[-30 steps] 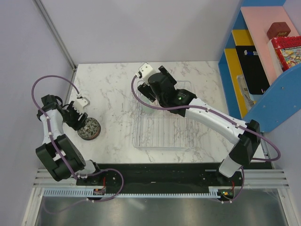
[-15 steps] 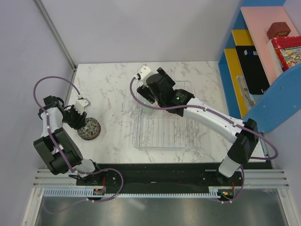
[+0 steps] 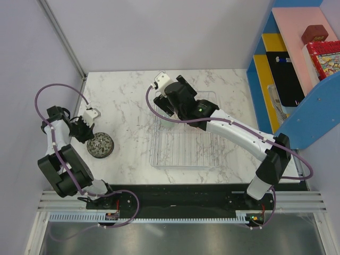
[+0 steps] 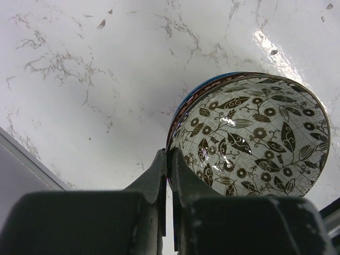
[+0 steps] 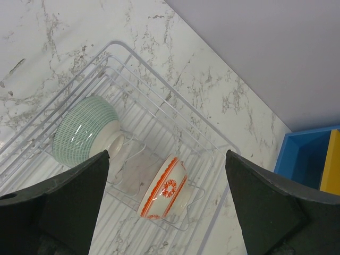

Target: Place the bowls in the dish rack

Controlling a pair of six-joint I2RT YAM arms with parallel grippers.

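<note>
A leaf-and-flower patterned bowl (image 4: 255, 138) sits on the marble table at the left, on top of a blue-rimmed bowl (image 4: 191, 98). My left gripper (image 4: 170, 154) is shut on the patterned bowl's near rim, one finger inside and one outside. From above, this bowl (image 3: 100, 145) lies just right of the left gripper (image 3: 89, 136). The dish rack (image 3: 186, 143) holds a green bowl (image 5: 85, 135) and an orange-and-white bowl (image 5: 164, 188), both on their sides between tines. My right gripper (image 5: 167, 154) hangs open above them, holding nothing.
A blue shelf unit (image 3: 297, 79) with boxes stands at the right edge of the table. A grey wall and a metal post (image 3: 61, 37) border the left side. The wire rack's rim (image 5: 175, 90) runs close to the back wall.
My left gripper has closed onto the patterned bowl's rim. The right arm has drifted slightly left over the rack, still open.
</note>
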